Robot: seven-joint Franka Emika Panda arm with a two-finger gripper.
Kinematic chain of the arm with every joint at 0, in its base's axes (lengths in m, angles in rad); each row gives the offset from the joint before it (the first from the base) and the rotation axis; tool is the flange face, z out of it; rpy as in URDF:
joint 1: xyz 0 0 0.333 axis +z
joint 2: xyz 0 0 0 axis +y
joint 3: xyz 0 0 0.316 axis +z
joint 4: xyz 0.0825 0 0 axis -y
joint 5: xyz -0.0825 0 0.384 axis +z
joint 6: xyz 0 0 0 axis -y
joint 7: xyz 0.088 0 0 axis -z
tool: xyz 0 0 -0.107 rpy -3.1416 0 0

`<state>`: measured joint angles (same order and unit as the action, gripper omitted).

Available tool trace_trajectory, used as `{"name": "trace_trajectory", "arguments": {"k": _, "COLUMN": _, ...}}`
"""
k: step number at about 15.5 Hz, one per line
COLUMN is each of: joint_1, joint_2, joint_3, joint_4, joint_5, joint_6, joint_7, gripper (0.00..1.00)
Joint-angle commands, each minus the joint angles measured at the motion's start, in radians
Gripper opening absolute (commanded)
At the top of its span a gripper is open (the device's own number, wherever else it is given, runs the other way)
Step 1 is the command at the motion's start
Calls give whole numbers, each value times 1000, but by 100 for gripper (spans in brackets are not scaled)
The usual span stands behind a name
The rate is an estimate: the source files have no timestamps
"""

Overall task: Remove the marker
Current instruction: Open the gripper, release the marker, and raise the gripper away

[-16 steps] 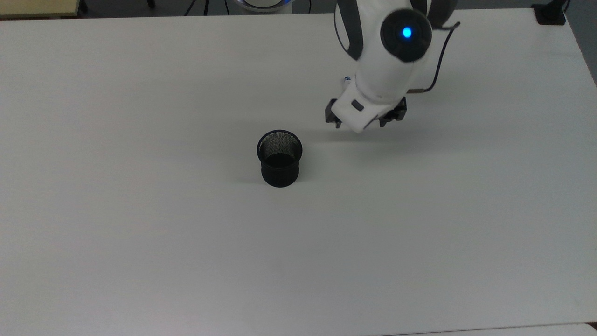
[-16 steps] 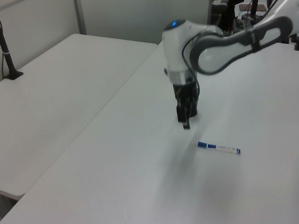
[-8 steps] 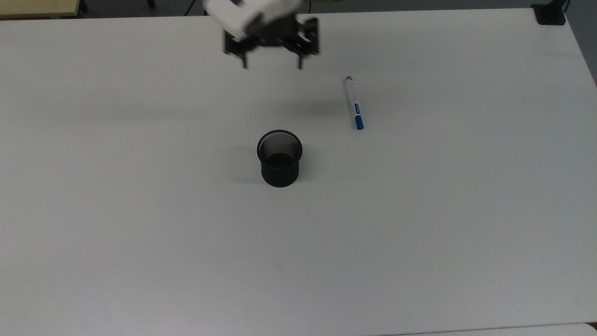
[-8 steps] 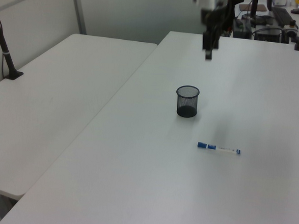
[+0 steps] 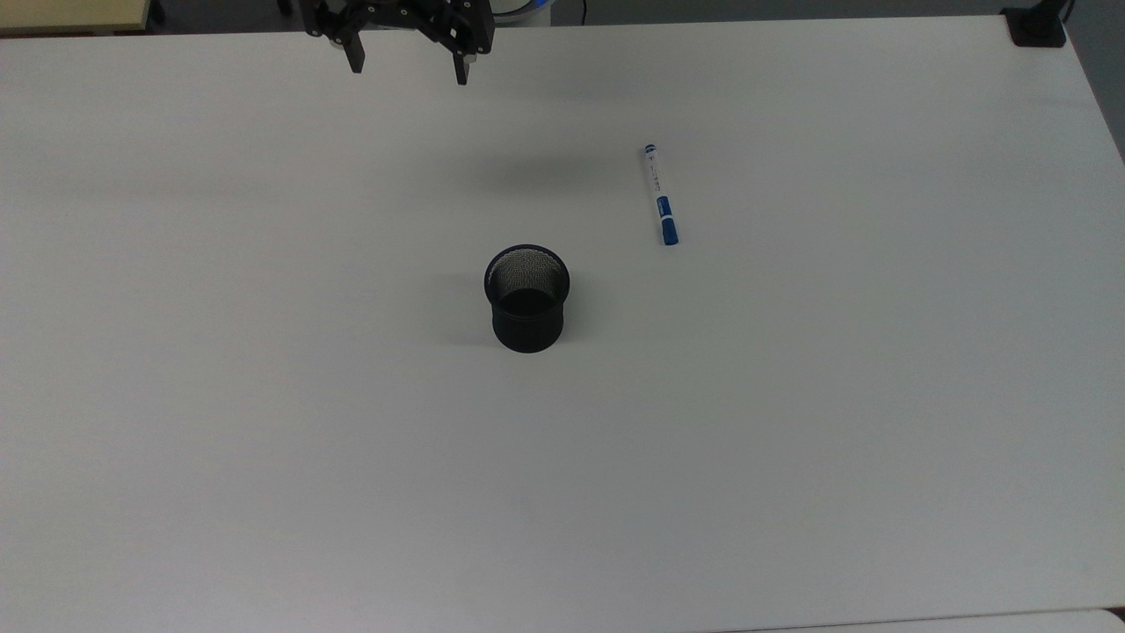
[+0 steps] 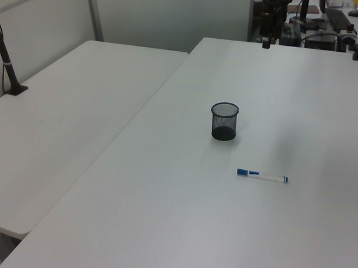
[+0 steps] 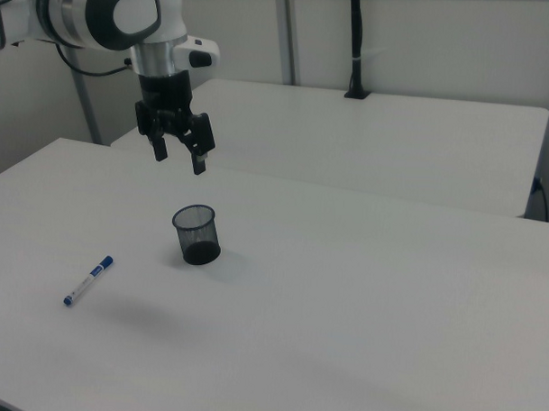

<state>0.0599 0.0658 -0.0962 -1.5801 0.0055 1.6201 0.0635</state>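
white marker (image 5: 659, 195) with blue cap, black mesh cup (image 5: 526, 300), white table (image 5: 264, 440)

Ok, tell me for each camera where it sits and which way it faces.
Top view: overhead, looking down on the table; the open gripper at the far edge.
Left view: raised beside the table, looking along it; gripper at the far end.
Right view: raised on the opposite side; arm and gripper above the cup.
All three share the cup and the marker.
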Motion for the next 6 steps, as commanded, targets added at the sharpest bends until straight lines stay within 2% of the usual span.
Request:
{"name": "trace_trajectory", "arguments": {"k": 1, "joint_1": 9, "joint_2": -15, "joint_3": -16, "joint_4": -17, "joint_5": -16, "joint_6": -8, "joint_7": 10, "gripper": 100}}
{"name": "trace_trajectory", "arguments": {"k": 3, "joint_1": 12, "joint_2": -15, "joint_3": -37, "joint_4": -12, "joint_5": -15, "joint_6": -16, "joint_7": 9, "gripper": 100}}
{"name": "trace_trajectory", "arguments": {"k": 6, "joint_1": 11, "joint_2": -15, "joint_3": -43, "joint_4": -12, "joint_5": -15, "joint_6": -14, "joint_7": 9, "gripper": 100}}
